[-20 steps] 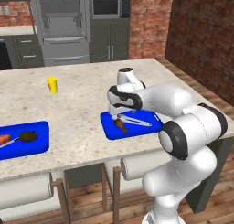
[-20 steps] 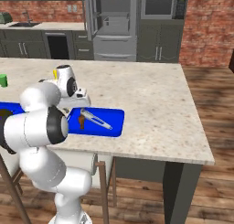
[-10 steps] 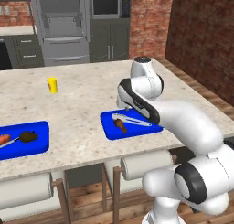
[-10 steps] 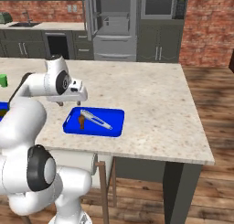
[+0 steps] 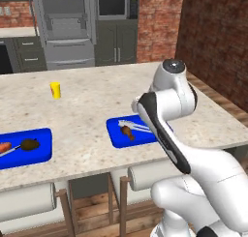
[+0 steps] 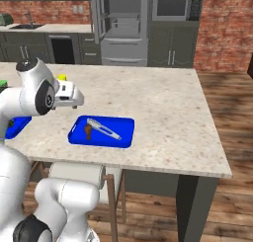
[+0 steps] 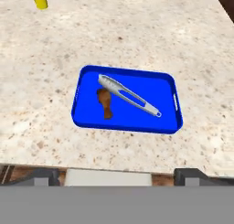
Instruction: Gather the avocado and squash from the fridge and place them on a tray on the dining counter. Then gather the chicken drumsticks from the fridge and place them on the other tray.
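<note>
Hand view: one reddish-brown club-shaped drumstick (image 7: 105, 104) lies in the shallow bright-blue tray (image 7: 164, 121), beside grey metal tongs (image 7: 128, 95). The hand (image 7: 116, 173) hangs released and empty above that tray, so I'd lift it clear before returning to the fridge.

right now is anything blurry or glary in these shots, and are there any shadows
Hand view: sharp and evenly lit, no glare; the drumstick and tongs cast barely any shadow on the blue tray. Left base view: the arm blocks part of that tray. Right base view: softer, coarse detail.
</note>
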Controlling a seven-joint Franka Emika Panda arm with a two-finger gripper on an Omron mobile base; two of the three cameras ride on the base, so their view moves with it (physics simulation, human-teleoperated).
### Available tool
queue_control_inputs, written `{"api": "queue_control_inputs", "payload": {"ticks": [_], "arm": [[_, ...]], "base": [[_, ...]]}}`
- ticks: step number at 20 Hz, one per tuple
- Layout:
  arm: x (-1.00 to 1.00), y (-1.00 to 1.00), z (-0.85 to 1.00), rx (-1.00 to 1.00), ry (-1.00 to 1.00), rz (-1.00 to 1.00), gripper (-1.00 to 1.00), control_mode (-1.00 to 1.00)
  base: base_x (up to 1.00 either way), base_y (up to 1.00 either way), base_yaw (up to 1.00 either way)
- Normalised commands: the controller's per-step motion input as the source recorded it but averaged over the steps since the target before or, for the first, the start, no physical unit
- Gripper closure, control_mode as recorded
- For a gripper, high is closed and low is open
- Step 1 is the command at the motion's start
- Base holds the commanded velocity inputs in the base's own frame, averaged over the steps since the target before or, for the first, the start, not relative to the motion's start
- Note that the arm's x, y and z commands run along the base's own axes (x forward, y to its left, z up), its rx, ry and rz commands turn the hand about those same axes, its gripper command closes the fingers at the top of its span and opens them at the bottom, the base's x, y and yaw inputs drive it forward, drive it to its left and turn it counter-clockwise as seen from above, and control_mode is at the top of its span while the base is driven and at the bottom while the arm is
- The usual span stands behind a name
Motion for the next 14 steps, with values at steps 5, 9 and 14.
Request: {"api": "queue_control_inputs", "payload": {"ticks": [5,9,14], "arm": [[-0.97,-0.16,0.51,0.00,-0.36,0.01,-1.00,-1.00],[-1.00,-0.27,0.37,0.00,-0.41,0.03,-1.00,-1.00],[-0.91,-0.15,0.14,0.00,-0.35,0.00,-1.00,-1.00]], "base": [[0.00,0.00,0.00],[0.00,0.00,0.00],[0.00,0.00,0.00]]}}
